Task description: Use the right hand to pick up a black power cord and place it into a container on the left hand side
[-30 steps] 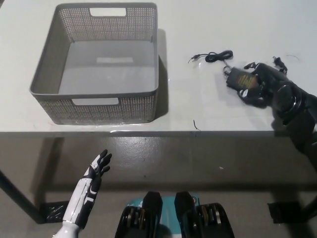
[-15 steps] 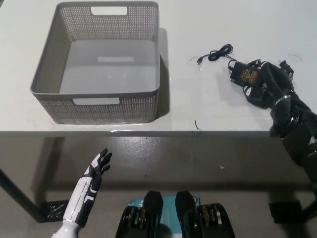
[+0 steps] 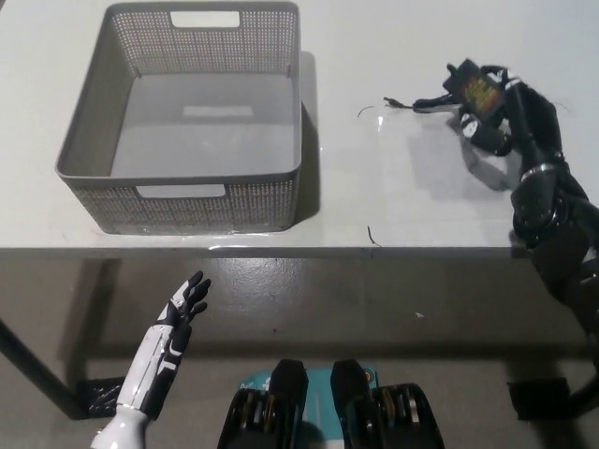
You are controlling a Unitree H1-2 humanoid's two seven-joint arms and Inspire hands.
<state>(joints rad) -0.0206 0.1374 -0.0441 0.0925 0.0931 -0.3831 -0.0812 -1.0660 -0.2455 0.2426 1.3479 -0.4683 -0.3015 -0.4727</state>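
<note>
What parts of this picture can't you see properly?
- Head view: the power cord's plug end is too small and thin to make out.
- Part of the adapter is covered by the right hand.
- The basket's near inside wall is hidden behind its own rim.

We cannot read any text, number or brand in this view. The only thing that carries print is the black power adapter (image 3: 473,90), held in the right hand (image 3: 510,117) above the white table (image 3: 393,187). On its top face we see a small label with orange and yellow marks, but it is too small and too blurred to read. On the grey basket (image 3: 187,201) we see no writing.
</note>
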